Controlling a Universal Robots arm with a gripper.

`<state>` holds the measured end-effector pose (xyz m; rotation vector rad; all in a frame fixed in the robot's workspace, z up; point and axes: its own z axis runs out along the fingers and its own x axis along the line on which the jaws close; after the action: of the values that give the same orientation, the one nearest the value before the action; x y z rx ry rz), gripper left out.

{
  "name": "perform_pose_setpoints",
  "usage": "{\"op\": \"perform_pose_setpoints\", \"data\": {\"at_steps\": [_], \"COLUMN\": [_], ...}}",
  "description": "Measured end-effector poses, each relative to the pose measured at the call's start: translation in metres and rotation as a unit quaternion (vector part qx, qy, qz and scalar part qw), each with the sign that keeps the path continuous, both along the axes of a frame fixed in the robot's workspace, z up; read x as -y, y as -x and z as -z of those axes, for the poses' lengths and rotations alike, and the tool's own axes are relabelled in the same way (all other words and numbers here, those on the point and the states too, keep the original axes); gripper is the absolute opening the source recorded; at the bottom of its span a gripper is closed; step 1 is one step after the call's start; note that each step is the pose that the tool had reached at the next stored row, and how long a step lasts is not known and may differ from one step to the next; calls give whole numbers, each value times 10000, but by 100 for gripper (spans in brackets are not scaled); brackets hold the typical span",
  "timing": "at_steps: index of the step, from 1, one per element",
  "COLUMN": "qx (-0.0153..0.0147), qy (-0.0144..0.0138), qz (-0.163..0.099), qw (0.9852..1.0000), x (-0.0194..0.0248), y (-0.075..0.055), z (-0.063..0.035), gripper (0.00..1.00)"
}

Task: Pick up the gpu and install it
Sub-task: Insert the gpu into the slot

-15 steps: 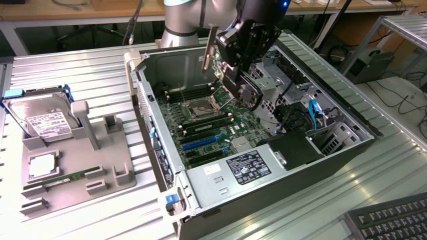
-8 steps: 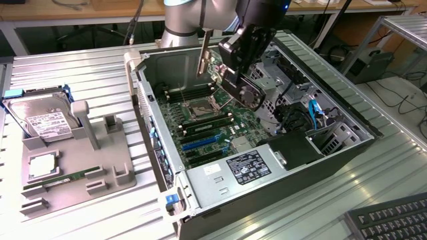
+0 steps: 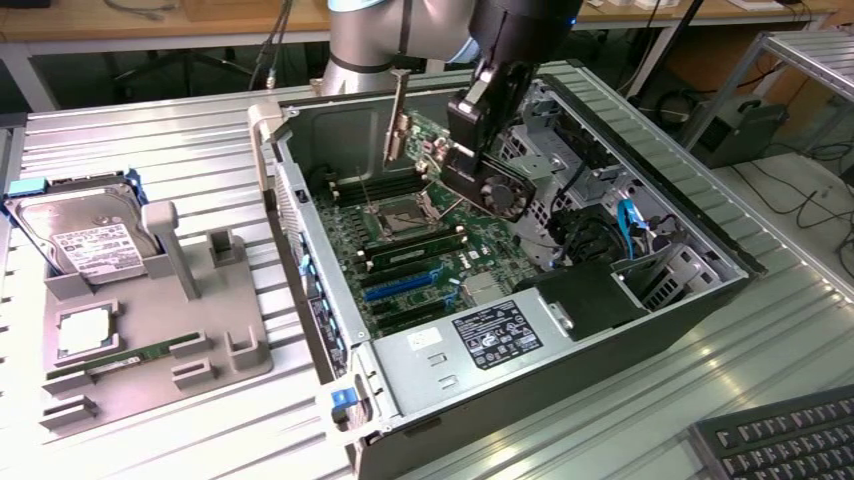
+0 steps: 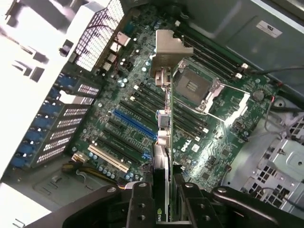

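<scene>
One card is in play: I have the gripper (image 3: 474, 160) clamped on the gpu (image 3: 501, 190), which hangs on edge inside the open computer case (image 3: 667, 270), above the motherboard (image 3: 400, 250) and not yet seated. I judge the grip sits near the middle of the card to keep the connector edge free for the blue slot (image 4: 135, 124).
</scene>
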<state>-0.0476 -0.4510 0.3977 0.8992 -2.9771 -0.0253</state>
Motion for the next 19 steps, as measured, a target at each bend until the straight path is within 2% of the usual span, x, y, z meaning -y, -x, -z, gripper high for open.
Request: {"op": "perform_pose_setpoints", "data": {"at_steps": [2, 4, 8, 11, 17, 19], "qx": [0, 0, 0, 0, 0, 1], "qy": [1, 0, 0, 0, 0, 0], "qz": [-246, -512, -947, -1224, -1773, -1971], "qw": [9997, 9987, 9955, 9925, 9842, 9804], "x": [0, 0, 0, 0, 0, 0], "y": [0, 0, 0, 0, 0, 0], "z": [17, 35, 62, 79, 116, 130], "gripper": [26, 26, 26, 26, 26, 26]}}
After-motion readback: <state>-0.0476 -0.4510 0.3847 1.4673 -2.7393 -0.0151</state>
